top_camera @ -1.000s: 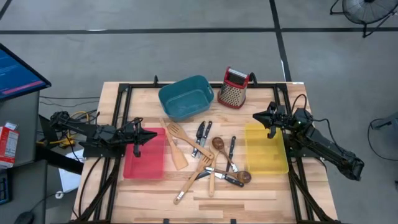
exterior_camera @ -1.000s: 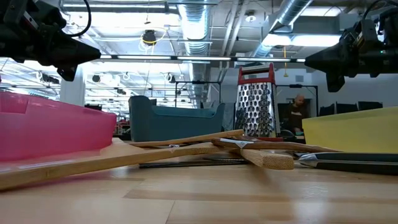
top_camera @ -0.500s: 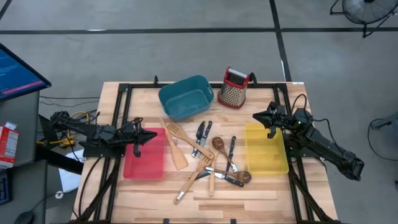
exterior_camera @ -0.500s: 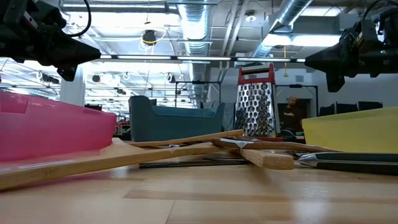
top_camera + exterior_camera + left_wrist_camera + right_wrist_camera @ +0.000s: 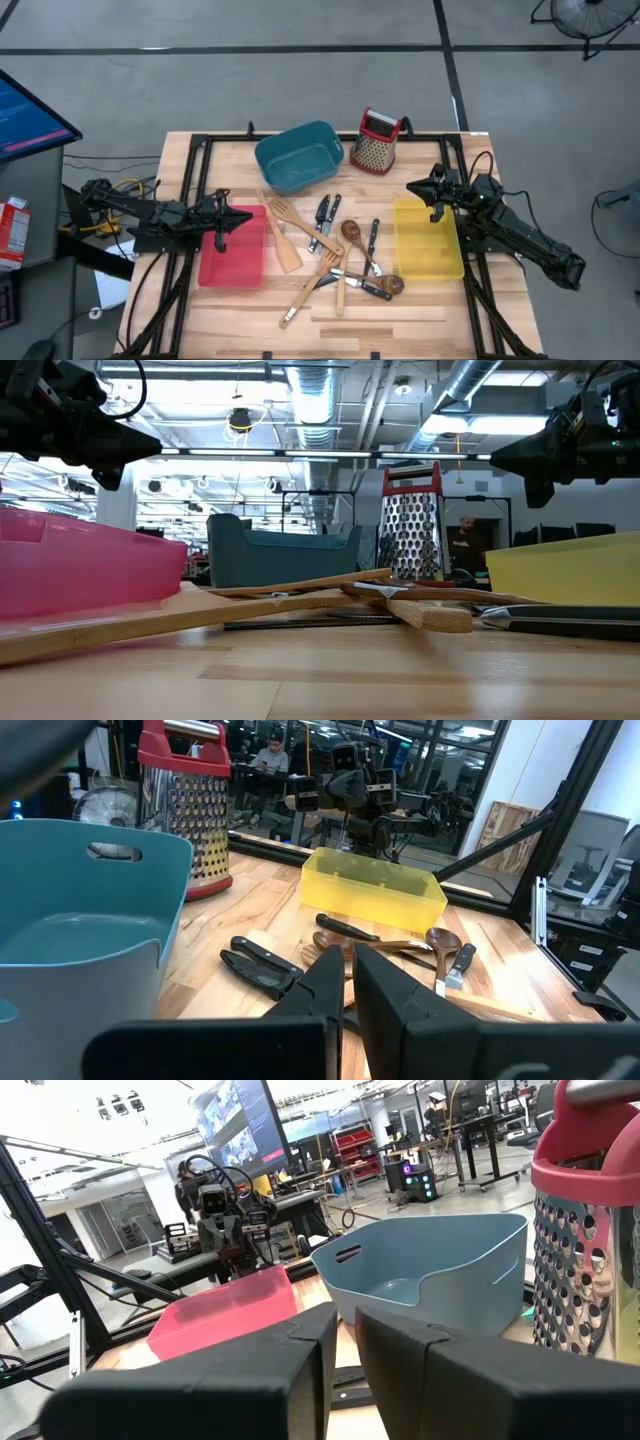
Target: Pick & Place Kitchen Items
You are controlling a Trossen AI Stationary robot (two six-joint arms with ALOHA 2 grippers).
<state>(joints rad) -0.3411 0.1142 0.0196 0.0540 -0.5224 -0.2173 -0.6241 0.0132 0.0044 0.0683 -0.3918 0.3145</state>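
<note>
Nothing is being carried yet; the step in hand appears to be the first pick from the kitchen items (image 5: 335, 255), which are lying in a loose, overlapping pile at the table's centre, between the red bin (image 5: 233, 250) and the yellow bin (image 5: 427, 238), with the teal bin (image 5: 297, 155) and the box grater (image 5: 376, 141) standing farther back. To do this well, an outlying piece should be chosen, such as the pale spatula (image 5: 283, 243) on the pile's left edge, lying clear of the crossed handles; the fingers should be straddling the handle across its width, so neighbours are not being dragged along.

The left gripper (image 5: 243, 217) is hovering over the red bin, arm held high and level; its fingers are nearly together, holding nothing. The right gripper (image 5: 415, 187) is waiting above the yellow bin's far edge, fingers likewise narrow and empty.
</note>
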